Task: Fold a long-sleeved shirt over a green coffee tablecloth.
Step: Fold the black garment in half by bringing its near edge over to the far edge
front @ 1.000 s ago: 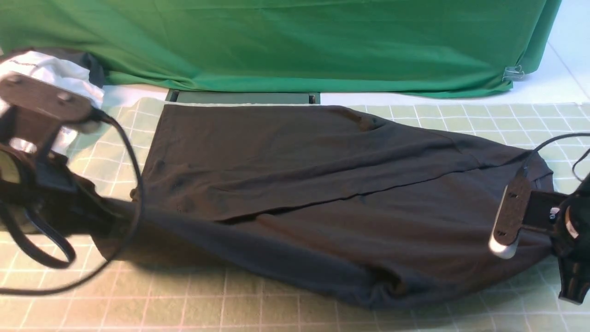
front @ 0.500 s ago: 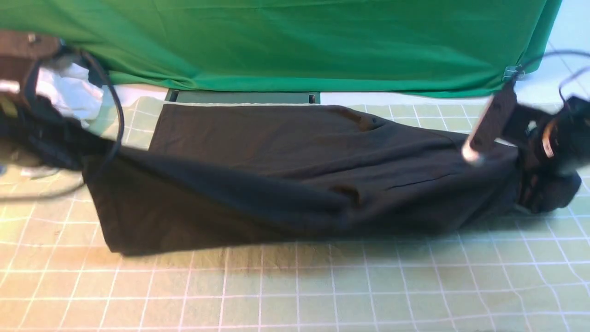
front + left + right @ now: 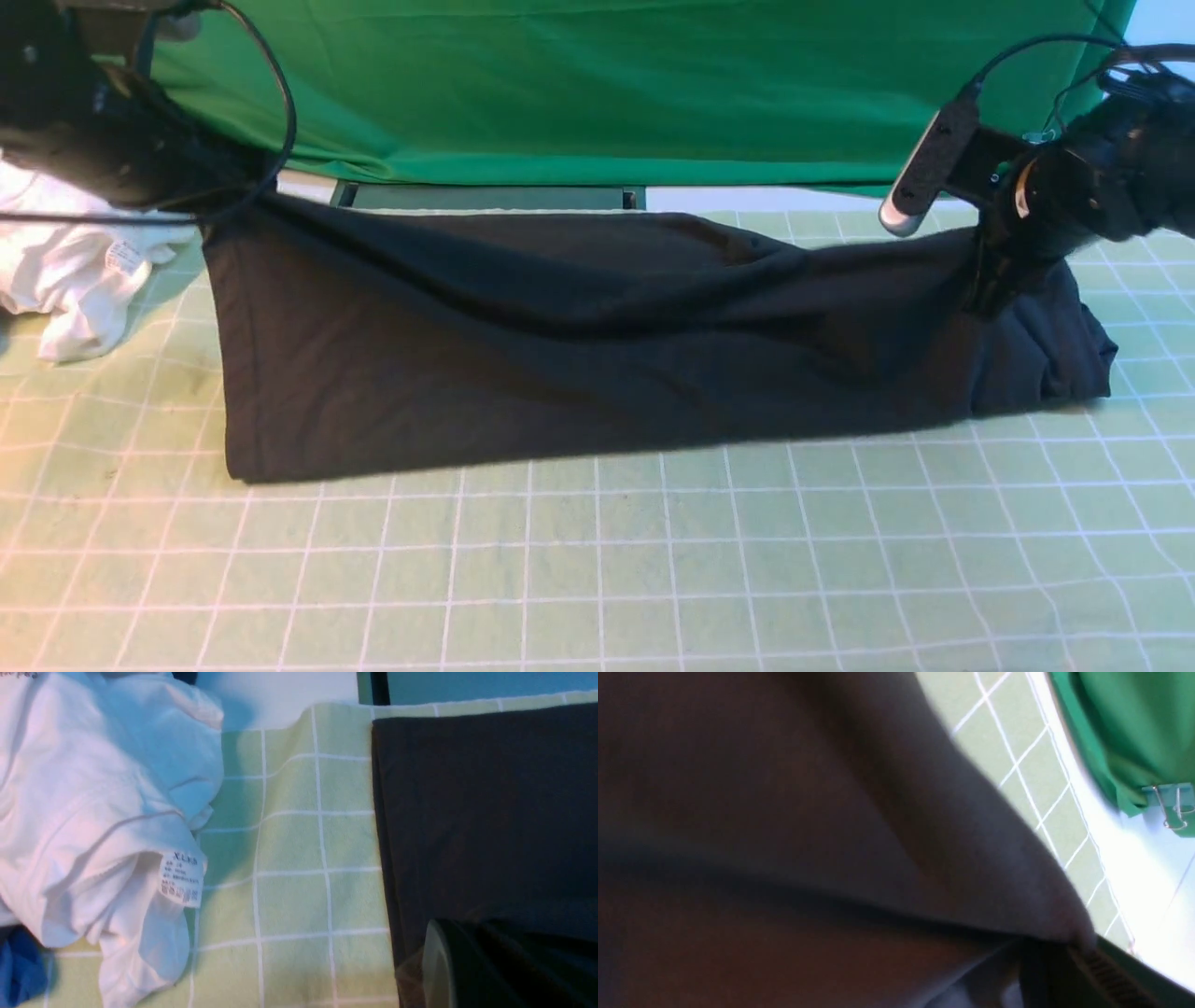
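Observation:
The black long-sleeved shirt (image 3: 579,345) hangs stretched in a long band between my two grippers, with its lower fold resting on the green coffee tablecloth (image 3: 597,579). At the far left, my left gripper (image 3: 213,194) is shut on the shirt's raised edge. In the left wrist view the black cloth (image 3: 476,812) drapes over one dark finger (image 3: 434,966). On the right, my right gripper (image 3: 991,273) is shut on the other end, and bunched fabric sags below it. The shirt (image 3: 784,812) fills the right wrist view, pinched against a ribbed finger (image 3: 1111,970).
A crumpled white garment (image 3: 65,271) with a tag (image 3: 182,877) lies at the left beside the shirt. A plain deep-green backdrop (image 3: 597,84) hangs behind the table, held by a metal clip (image 3: 1174,807). A dark slot (image 3: 495,197) sits at the table's back edge.
The right gripper has risen and both have swung toward the back, carrying the shirt's near edge with them. The shirt's front fold has drawn back from the table's front.

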`<state>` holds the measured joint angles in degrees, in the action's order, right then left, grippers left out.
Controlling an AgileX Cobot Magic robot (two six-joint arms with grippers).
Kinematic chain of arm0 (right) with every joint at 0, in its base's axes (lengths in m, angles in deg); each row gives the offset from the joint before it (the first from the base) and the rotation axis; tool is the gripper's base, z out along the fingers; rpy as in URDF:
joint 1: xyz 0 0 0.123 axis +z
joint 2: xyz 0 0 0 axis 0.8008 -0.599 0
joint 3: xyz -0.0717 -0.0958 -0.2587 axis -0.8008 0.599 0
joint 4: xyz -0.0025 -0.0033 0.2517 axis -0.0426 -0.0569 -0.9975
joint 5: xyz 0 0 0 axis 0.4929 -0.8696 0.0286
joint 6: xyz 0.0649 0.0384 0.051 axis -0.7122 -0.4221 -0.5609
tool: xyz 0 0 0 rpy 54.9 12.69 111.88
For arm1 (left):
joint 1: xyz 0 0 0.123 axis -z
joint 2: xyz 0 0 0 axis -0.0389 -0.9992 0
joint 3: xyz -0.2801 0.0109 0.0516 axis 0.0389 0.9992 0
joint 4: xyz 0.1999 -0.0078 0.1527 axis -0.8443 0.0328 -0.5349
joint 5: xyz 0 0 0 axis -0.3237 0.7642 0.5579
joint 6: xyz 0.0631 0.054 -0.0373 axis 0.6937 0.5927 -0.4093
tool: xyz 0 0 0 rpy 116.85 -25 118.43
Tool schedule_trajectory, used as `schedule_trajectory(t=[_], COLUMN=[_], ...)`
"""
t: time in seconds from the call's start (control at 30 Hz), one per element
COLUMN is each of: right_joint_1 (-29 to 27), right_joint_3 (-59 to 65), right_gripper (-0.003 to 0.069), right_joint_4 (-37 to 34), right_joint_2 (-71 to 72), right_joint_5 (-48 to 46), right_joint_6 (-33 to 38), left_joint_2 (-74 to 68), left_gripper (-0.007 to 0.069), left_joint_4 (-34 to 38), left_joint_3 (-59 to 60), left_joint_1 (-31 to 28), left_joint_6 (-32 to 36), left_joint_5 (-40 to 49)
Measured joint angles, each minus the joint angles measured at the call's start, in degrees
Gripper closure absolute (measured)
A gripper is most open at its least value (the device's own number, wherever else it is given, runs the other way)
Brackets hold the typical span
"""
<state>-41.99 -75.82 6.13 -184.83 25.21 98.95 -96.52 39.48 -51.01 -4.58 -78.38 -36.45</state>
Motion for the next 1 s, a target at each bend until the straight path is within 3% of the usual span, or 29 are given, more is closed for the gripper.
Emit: schedule_trajectory(t=[0.43,0.77,0.9,1.0], right_joint_1=[-1.6,-3.8,-4.2,-4.3], right_joint_3=[-10.5,-11.2,-11.2,-11.3], right_gripper=[0.0620,0.0613,0.0514,0.0345], right_joint_4=[-1.2,-4.7,-5.6,-5.6], right_joint_2=[-11.4,-12.4,-12.4,-12.4], right_joint_5=[2.0,5.5,7.1,7.2], right_joint_6=[0.0,-0.1,-0.1,-1.2], left_joint_2=[-16.7,-23.2,-24.2,-24.6], left_gripper=[0.0653,0.0653,0.0646,0.0600], left_joint_4=[0.2,0.6,0.6,0.6], left_joint_3=[-15.7,-20.9,-20.9,-20.9], left_joint_1=[-1.0,-1.0,-1.0,-1.0], left_joint_6=[0.0,-0.1,-0.7,-1.5], left_joint_5=[-0.6,-5.0,-7.0,-8.4])
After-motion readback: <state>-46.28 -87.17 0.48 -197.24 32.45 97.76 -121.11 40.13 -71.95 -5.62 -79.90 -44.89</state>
